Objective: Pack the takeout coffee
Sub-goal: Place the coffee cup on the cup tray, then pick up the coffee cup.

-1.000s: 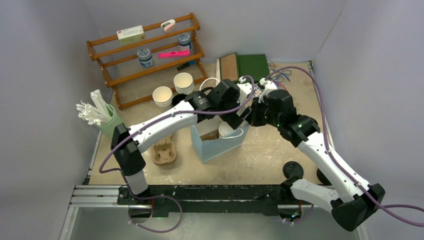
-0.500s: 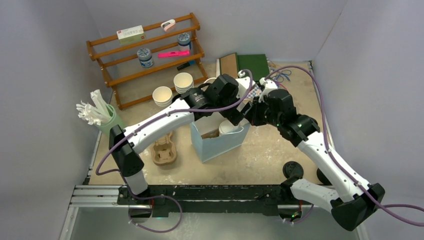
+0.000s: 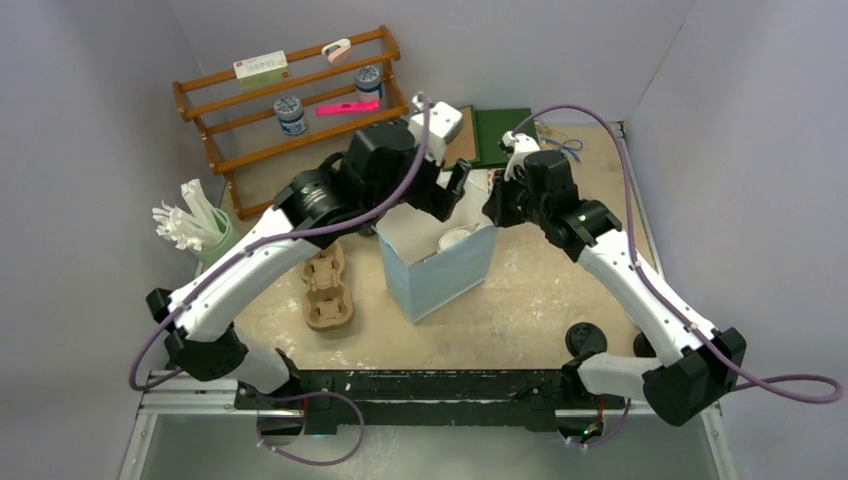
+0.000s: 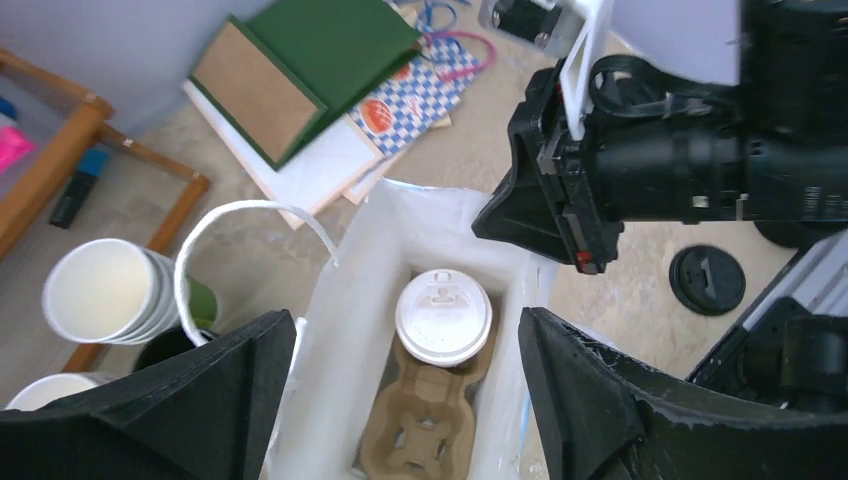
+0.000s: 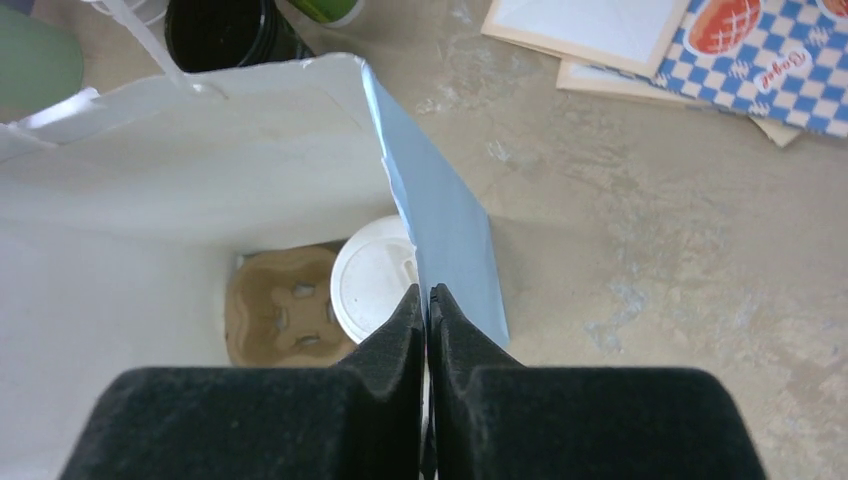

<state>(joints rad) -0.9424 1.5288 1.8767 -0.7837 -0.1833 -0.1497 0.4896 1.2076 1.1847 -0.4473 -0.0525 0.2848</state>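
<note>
Left wrist view: my left gripper (image 4: 407, 335) hangs spread wide; straight below it the paper cup with round white plastic lid (image 4: 443, 317) stands upright in a brown moulded-pulp carrier (image 4: 415, 445) inside the pale blue paper bag (image 4: 345, 290), whose wall my right gripper (image 5: 427, 300) pinches.

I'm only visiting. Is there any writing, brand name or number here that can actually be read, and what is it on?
Nothing here reads for sure.
Blue checked paper: a white cursive word beside an orange food picture, too blurred.
Box on the top shelf: print too small.
Jars on the shelf: labels too small.
White cup lid: raised marks, unreadable.
</note>
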